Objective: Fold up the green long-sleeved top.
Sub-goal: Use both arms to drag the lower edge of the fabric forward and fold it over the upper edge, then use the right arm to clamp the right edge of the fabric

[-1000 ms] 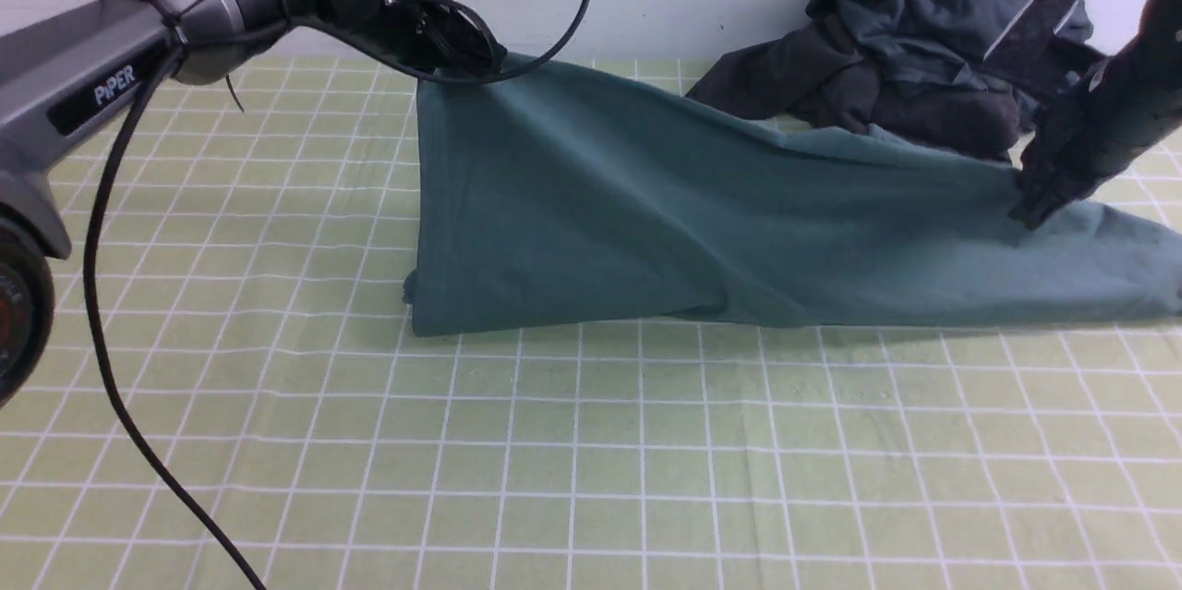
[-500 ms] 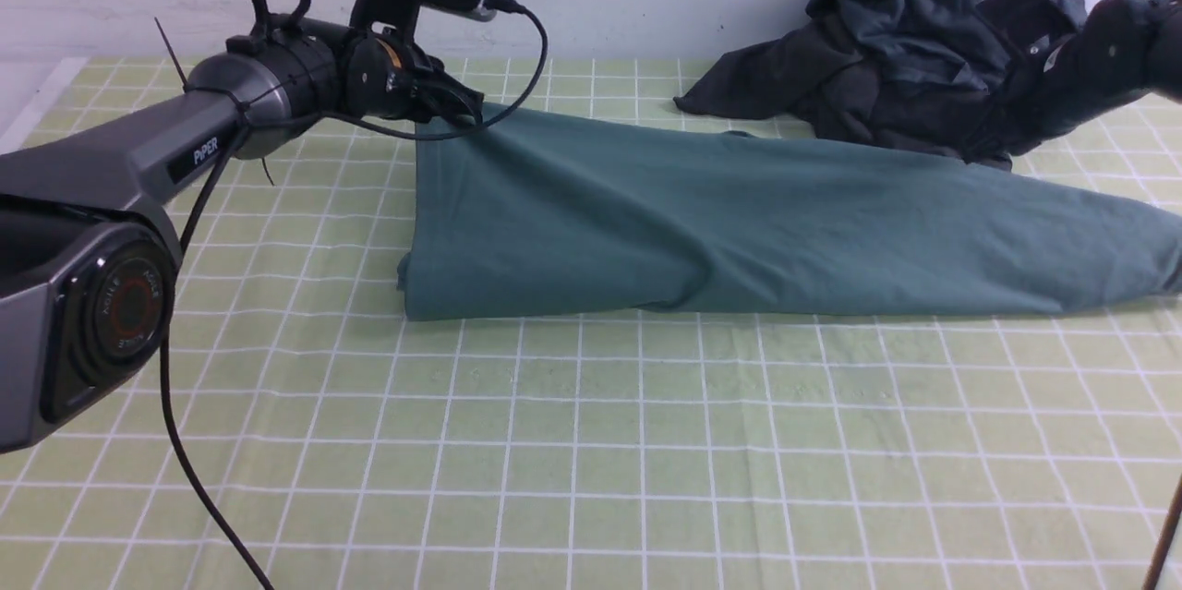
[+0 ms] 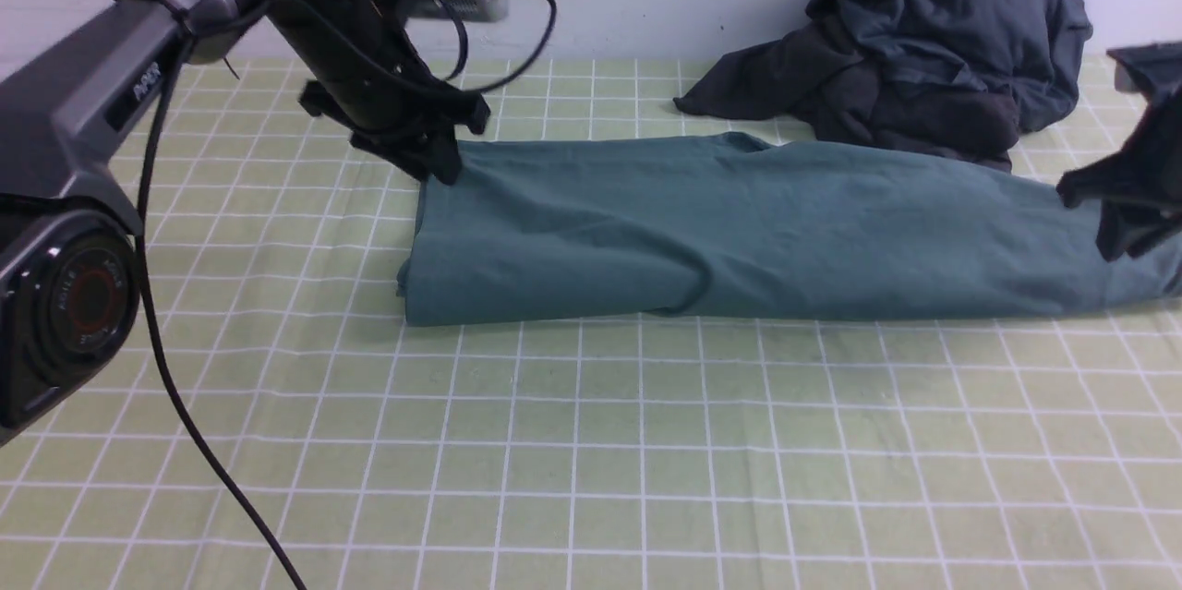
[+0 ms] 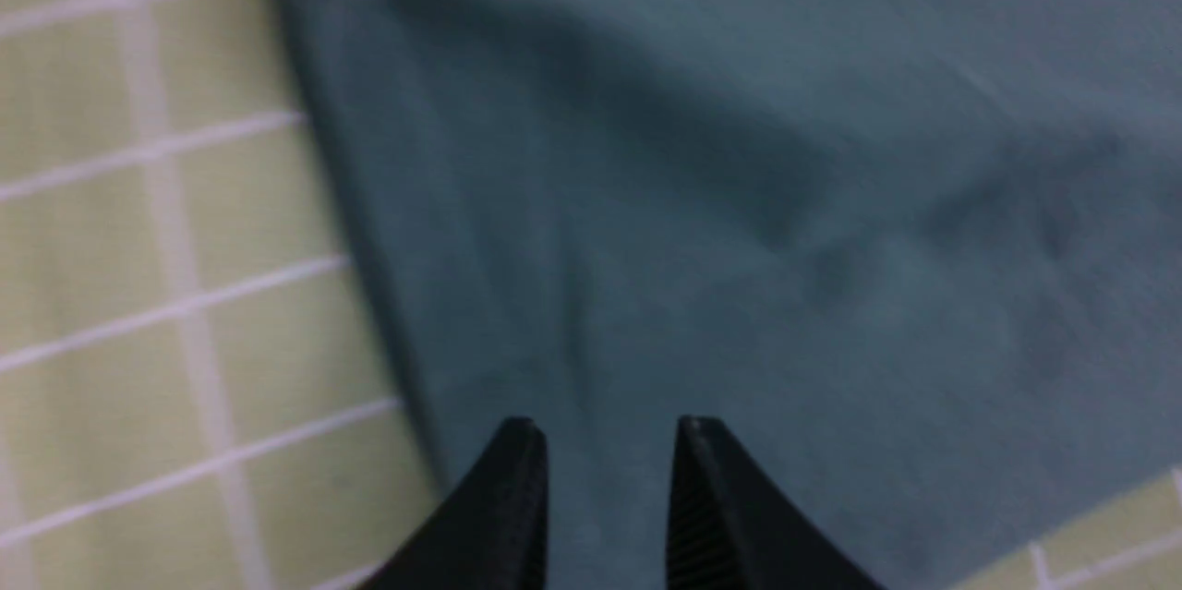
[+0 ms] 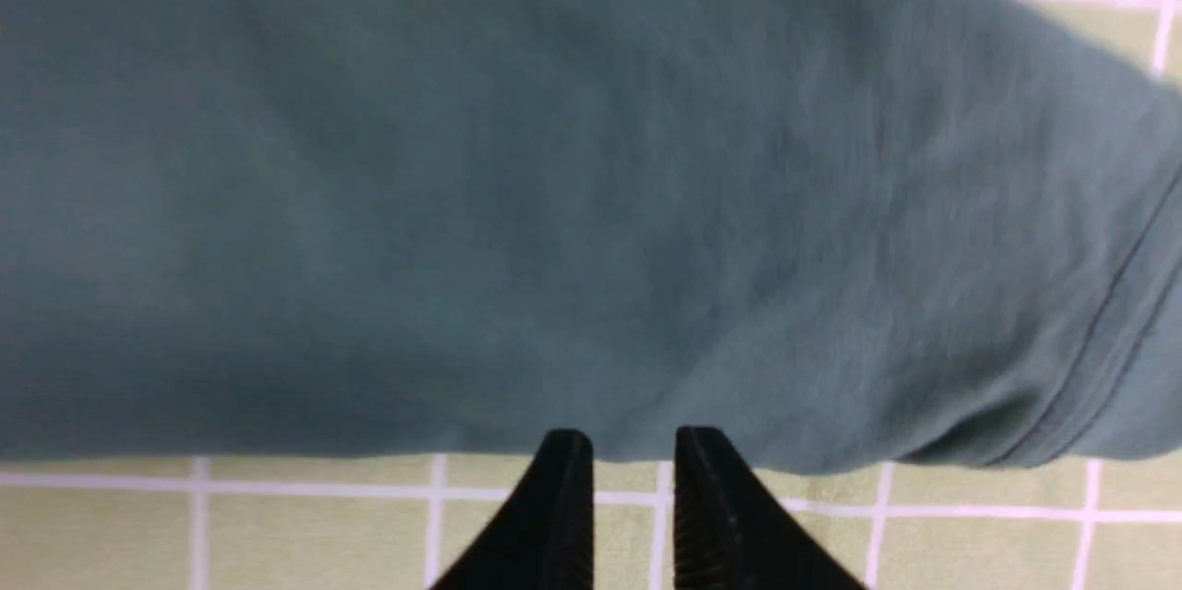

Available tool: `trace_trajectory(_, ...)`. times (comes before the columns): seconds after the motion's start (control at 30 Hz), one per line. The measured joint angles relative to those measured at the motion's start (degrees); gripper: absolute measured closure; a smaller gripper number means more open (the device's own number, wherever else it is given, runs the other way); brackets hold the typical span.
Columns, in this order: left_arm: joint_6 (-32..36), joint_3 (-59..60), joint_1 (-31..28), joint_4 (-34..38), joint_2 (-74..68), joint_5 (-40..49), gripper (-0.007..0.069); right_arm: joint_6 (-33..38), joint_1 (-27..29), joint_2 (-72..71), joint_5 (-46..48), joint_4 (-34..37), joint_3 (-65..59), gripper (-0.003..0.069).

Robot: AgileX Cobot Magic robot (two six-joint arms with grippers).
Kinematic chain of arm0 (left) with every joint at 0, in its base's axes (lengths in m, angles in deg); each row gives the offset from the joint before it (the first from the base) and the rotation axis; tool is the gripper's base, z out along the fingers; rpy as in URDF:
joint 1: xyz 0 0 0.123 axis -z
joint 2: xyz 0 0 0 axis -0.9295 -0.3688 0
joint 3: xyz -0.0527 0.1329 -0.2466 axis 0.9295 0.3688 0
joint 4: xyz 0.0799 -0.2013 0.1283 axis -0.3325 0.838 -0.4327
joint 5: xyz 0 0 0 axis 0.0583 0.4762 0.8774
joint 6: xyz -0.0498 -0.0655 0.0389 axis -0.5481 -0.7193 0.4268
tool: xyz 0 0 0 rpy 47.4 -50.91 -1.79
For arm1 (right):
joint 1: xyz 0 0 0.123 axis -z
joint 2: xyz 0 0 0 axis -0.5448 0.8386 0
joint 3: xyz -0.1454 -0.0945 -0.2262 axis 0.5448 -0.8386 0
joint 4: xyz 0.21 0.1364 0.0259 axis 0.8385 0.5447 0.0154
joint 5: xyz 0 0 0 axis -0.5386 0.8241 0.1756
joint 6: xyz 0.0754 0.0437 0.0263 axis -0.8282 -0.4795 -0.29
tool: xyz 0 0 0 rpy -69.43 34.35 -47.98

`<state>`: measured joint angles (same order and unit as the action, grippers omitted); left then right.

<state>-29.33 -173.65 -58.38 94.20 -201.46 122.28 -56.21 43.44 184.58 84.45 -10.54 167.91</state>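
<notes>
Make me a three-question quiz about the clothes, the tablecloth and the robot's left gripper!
1. Where is the dark clothes pile?
A) behind the green top, far right
B) at the near edge
C) hanging from an arm

2. What colour is the tablecloth?
A) red
B) plain white
C) light green, white lines

3. How is the left gripper?
A) lifting the top
B) open, empty, over the top
C) squeezing the dark pile

Answers: 1 A, it lies beyond the top. 2 C, the grid shows. 3 B, its wrist view shows an empty gap.
</notes>
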Motion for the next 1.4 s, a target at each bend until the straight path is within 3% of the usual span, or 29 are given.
trace_trajectory(0.13,5.0,3.6,2.4,1.5,-2.6,1.0,0.061,-0.4,3.1,1.0,-7.3,-1.1,-4.6,0.055)
trace_trajectory(0.33,0.4,3.8,2.6,-8.5,-4.7,0.9,0.0628,-7.7,7.0,0.7,-13.4,-7.9,-5.2,0.055)
trace_trajectory(0.43,-0.9,3.8,2.7,-13.3,-4.4,0.8,0.0628,-8.2,8.5,0.0,-13.6,-6.4,-5.4,0.0543)
trace_trajectory(0.5,-2.8,4.0,2.8,-17.5,-3.1,0.8,0.0628,-4.7,10.2,-1.6,-13.1,0.4,-5.4,0.0522)
trace_trajectory(0.57,-4.2,4.3,2.4,-20.4,-0.3,1.0,0.0628,-0.1,11.0,-3.8,-12.9,7.9,-5.4,0.0471)
trace_trajectory(0.6,-4.3,4.3,2.3,-20.5,0.4,1.0,0.0628,0.3,11.0,-3.8,-12.9,7.9,-5.4,0.0466)
trace_trajectory(0.67,-4.7,4.3,2.1,-19.9,6.8,1.0,0.0628,3.3,11.3,-5.1,-13.2,12.2,-5.4,0.0372)
trace_trajectory(0.73,-4.9,4.3,2.1,-18.6,11.6,1.0,0.0628,3.5,11.4,-4.8,-13.4,12.6,-5.4,0.0293)
trace_trajectory(0.77,-4.9,4.3,2.1,-18.4,12.2,1.0,0.0628,3.5,11.4,-4.8,-13.4,12.5,-5.4,0.0293)
trace_trajectory(0.8,-4.9,4.3,2.1,-16.9,17.0,1.0,0.0627,3.4,11.5,-3.7,-13.9,12.1,-5.4,0.0225)
trace_trajectory(0.87,-4.7,4.3,2.1,-14.8,23.1,1.3,0.0627,2.6,11.5,-1.6,-15.1,11.4,-5.4,0.0153)
trace_trajectory(1.0,-3.6,5.2,2.2,-12.2,30.7,1.7,0.0627,0.6,11.6,2.5,-17.1,10.9,-5.4,0.0099)
trace_trajectory(1.1,-3.3,9.3,2.2,-12.0,36.6,1.9,0.0627,0.1,11.7,3.9,-17.5,12.5,-5.4,0.0116)
trace_trajectory(1.13,-3.3,13.1,2.2,-12.3,40.4,2.3,0.0627,0.4,11.8,4.0,-17.7,14.2,-5.4,0.0167)
trace_trajectory(1.17,-3.3,13.7,2.2,-12.4,40.8,2.3,0.0627,0.4,11.8,4.0,-17.7,14.4,-5.4,0.0167)
trace_trajectory(1.37,-5.9,35.1,2.2,-20.0,59.5,2.5,0.0627,4.9,12.2,2.7,-13.0,15.8,-2.9,0.0574)
trace_trajectory(1.4,-6.5,36.6,2.2,-20.6,60.1,2.5,0.0627,4.9,12.2,2.4,-12.8,15.6,-2.7,0.0584)
